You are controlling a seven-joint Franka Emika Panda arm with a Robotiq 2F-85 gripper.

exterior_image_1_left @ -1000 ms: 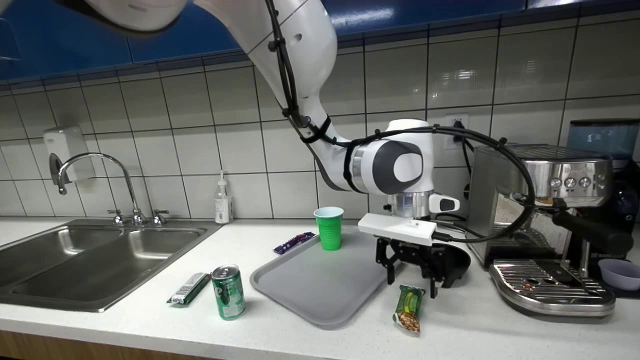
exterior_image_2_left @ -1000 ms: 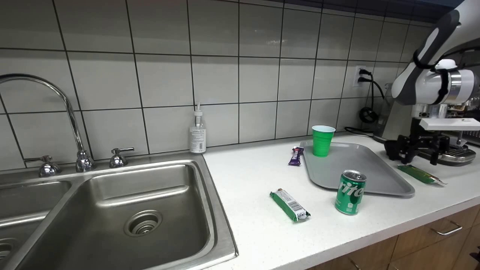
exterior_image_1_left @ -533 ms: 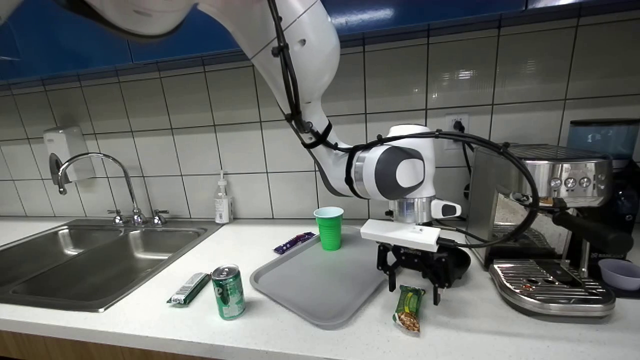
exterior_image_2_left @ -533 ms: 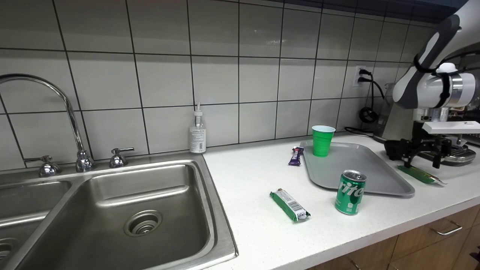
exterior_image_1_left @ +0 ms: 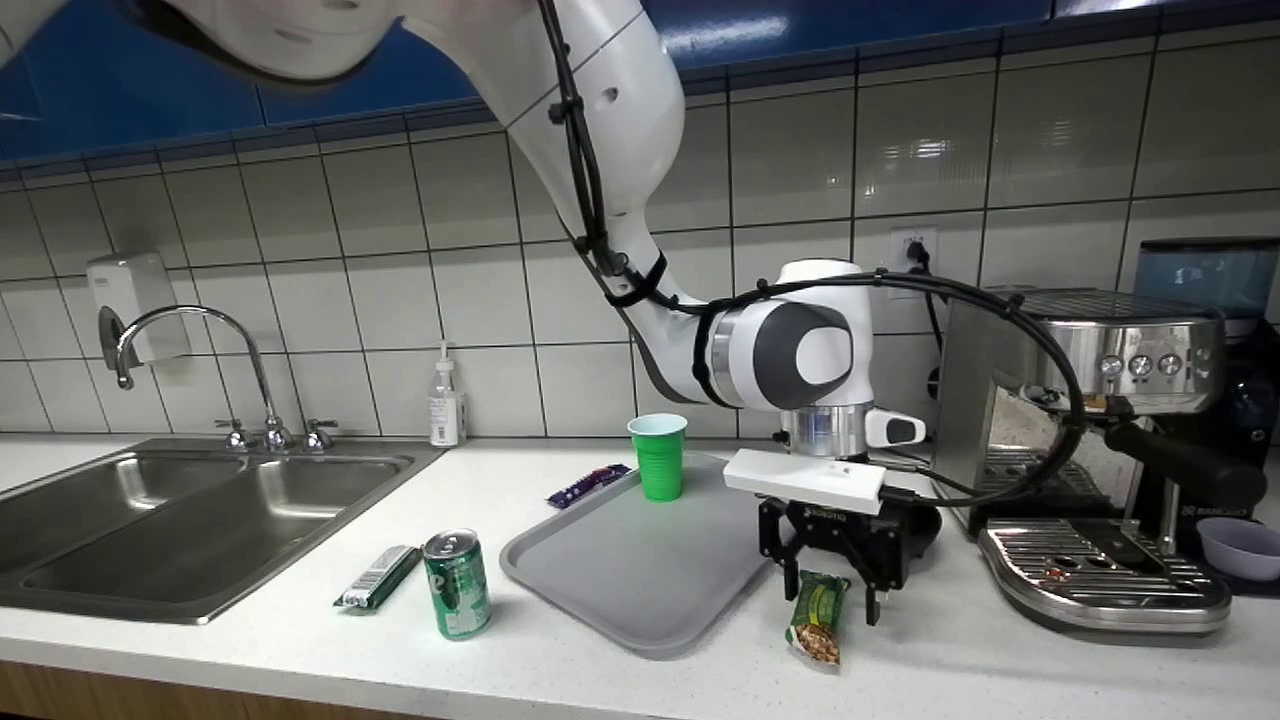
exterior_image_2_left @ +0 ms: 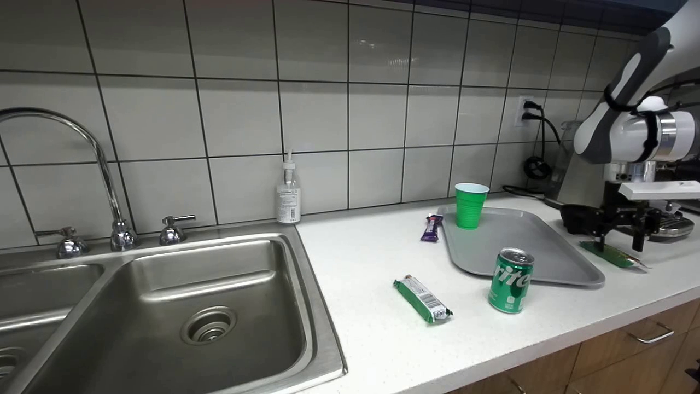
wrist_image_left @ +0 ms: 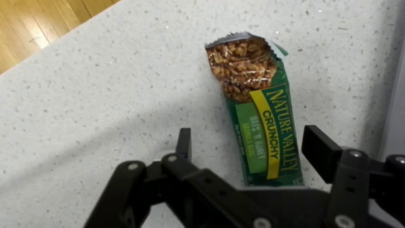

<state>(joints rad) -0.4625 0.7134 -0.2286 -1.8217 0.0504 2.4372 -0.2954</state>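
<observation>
1. Gripper: fingers spaced apart, one on each side of the granola bar. The wrist view shows a gap on one side; contact on the tray side cannot be confirmed.
2. Granola bar: lies on the counter, below the gripper. Its brand lettering is legible in the wrist view only.
3. Tray: beside the granola bar. The wrist view shows just an edge; both exterior views show most of it, with the green cup standing on it.
4. Coffee machine: front knobs visible in an exterior view only.
5. Can: upright, near the tray. A second wrapped bar lies near it.
6. Sink: drain visible in an exterior view only.
7. Wooden floor: visible past the counter edge in the wrist view only.
</observation>
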